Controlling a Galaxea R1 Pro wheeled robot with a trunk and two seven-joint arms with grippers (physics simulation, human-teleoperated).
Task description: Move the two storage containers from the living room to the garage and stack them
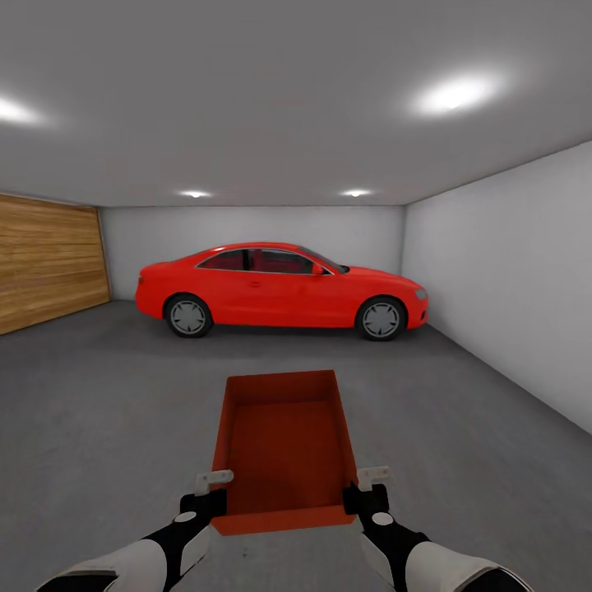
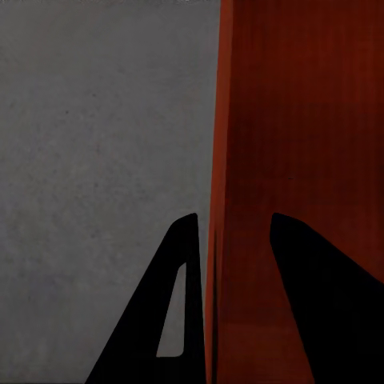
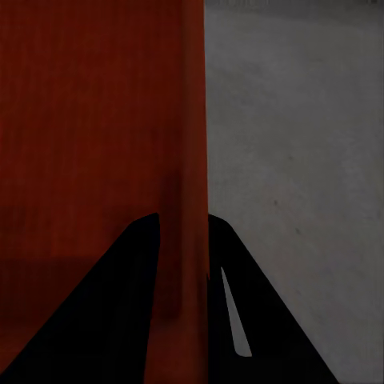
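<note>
I am in the garage. One orange-red storage container (image 1: 284, 444) is held open side up between my two grippers, over the dark grey floor (image 1: 99, 395). My left gripper (image 1: 212, 485) is shut on its left wall near the close corner, and my right gripper (image 1: 366, 485) is shut on its right wall. In the left wrist view the gripper (image 2: 232, 216) straddles the container (image 2: 304, 120) wall, with floor (image 2: 96, 120) beside it. The right wrist view shows that gripper (image 3: 183, 217) pinching the container (image 3: 96, 104) wall in the same way. The bin is empty inside.
A red car (image 1: 279, 288) is parked side-on across the far end. A wood-plank garage door (image 1: 45, 263) fills the left wall, and a pale grey wall (image 1: 510, 279) runs along the right. Open grey floor lies between me and the car.
</note>
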